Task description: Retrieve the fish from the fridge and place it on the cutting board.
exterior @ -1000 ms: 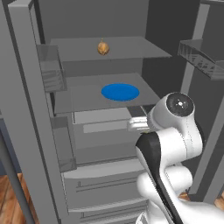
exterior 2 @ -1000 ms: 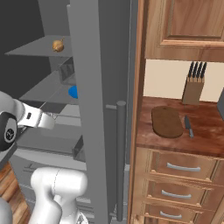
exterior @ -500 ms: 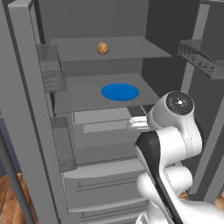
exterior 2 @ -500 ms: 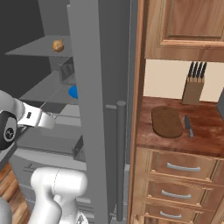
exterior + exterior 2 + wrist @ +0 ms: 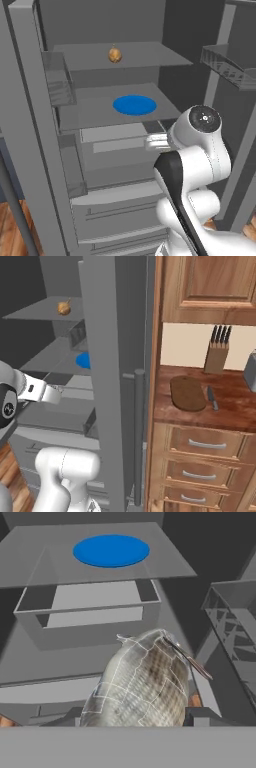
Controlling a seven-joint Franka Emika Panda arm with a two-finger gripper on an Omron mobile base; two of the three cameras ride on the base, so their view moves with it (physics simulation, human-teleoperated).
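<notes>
In the hand view the fish (image 5: pixel 142 682), pale silver-grey with brownish flecks, lies between the two dark fingertips of my gripper (image 5: pixel 136 714), which is shut on it. The hand hangs in front of the open fridge (image 5: pixel 30 125), just below the shelf that carries the blue plate (image 5: pixel 111 550). From the left base view my gripper (image 5: pixel 156 142) sits at the front edge of the drawer level, with the arm's white joint behind it. The oblong dark brown cutting board (image 5: pixel 187 393) lies on the wooden counter to the right of the fridge door (image 5: pixel 107 381).
An orange-brown ball (image 5: pixel 115 55) sits on the top shelf. The blue plate (image 5: pixel 134 105) is on the middle shelf. Door bins (image 5: pixel 227 65) hang at the right. On the counter stand a knife block (image 5: pixel 217 353), a knife (image 5: pixel 212 397) and a metal appliance (image 5: pixel 250 371).
</notes>
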